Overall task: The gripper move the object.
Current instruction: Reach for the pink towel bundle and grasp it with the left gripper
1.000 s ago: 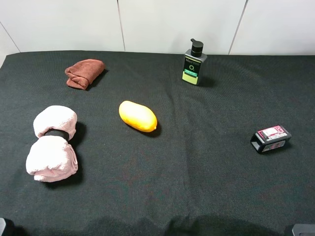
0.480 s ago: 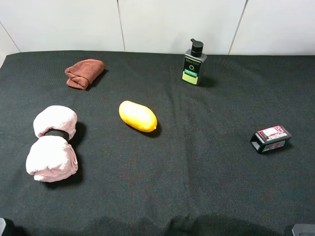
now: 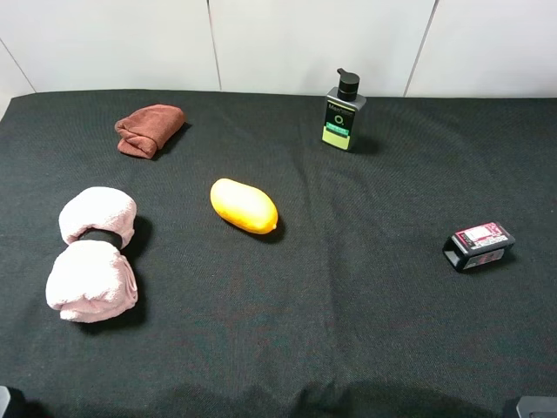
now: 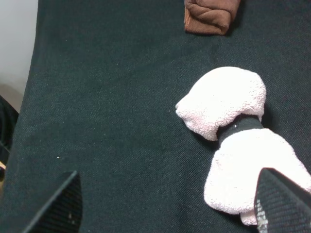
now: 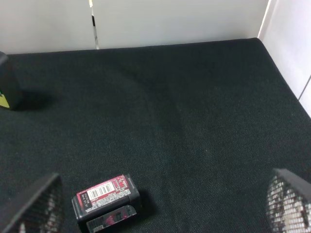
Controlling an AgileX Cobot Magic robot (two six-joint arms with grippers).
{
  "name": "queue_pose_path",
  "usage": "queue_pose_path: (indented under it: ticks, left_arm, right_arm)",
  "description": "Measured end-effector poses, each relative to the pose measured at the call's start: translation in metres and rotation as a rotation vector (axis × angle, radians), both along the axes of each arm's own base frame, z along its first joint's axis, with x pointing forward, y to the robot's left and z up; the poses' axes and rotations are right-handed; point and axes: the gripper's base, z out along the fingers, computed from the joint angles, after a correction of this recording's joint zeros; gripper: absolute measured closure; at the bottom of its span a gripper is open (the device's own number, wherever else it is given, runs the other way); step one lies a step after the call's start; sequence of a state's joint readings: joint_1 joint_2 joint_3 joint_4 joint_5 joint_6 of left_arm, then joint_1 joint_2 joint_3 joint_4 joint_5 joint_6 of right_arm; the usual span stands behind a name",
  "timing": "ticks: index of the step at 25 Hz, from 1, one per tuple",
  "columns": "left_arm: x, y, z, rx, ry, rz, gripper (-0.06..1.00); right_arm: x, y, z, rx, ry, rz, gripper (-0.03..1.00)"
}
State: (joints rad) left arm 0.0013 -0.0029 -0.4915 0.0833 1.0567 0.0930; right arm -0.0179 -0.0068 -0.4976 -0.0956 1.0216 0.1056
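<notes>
The object, a pale pink fluffy rolled towel (image 3: 91, 255) cinched by a black band (image 3: 97, 235), lies on the black table at the left. In the left wrist view the towel (image 4: 238, 145) lies ahead of my left gripper (image 4: 170, 206) and off to one side, close to one finger (image 4: 282, 204). The jaws stand wide open and touch nothing. My right gripper (image 5: 163, 208) is also open and empty, over the table's right part, far from the towel. Neither gripper shows clearly in the high view.
A reddish-brown folded cloth (image 3: 150, 129) lies behind the towel. A yellow mango-like fruit (image 3: 244, 205) sits mid-table and a dark pump bottle (image 3: 344, 111) stands at the back. A black box with a red label (image 3: 478, 246) lies at the right, below my right gripper (image 5: 107, 199).
</notes>
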Motion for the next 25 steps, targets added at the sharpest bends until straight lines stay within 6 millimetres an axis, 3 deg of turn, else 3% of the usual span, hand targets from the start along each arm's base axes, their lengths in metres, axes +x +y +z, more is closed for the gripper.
queue_pose_path:
  ticks: [25]
  left_arm:
    - [0.0000, 0.0002, 0.0000, 0.002, 0.000, 0.001, 0.18]
  right_arm:
    - [0.0000, 0.0000, 0.0000, 0.000, 0.000, 0.000, 0.34]
